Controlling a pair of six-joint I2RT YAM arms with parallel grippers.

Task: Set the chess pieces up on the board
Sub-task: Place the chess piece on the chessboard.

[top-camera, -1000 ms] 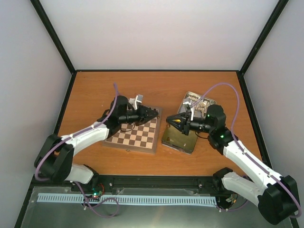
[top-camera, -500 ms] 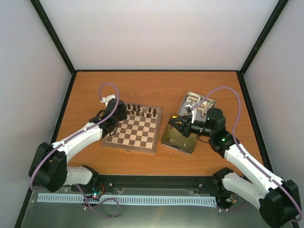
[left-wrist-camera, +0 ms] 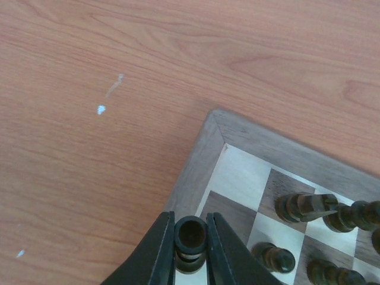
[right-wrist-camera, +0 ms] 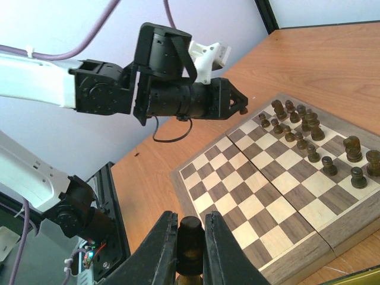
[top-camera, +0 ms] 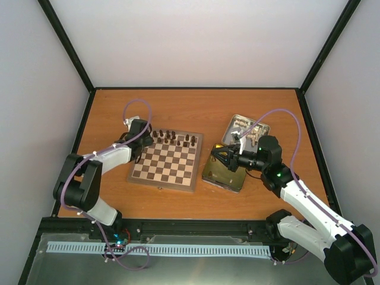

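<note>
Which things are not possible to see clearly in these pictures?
- Left wrist: left gripper shut on one piece; only its top shows, fingers and bottom edge hide the rest.
- Right wrist: right gripper holds another piece, cut off by bottom edge.
- Top: tin contents too small.

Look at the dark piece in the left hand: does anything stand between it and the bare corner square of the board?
Nothing visible does. The left hand grips the dark piece over the edge of the board, right by the bare corner square. The nearest other pieces sit on squares beyond it.
</note>
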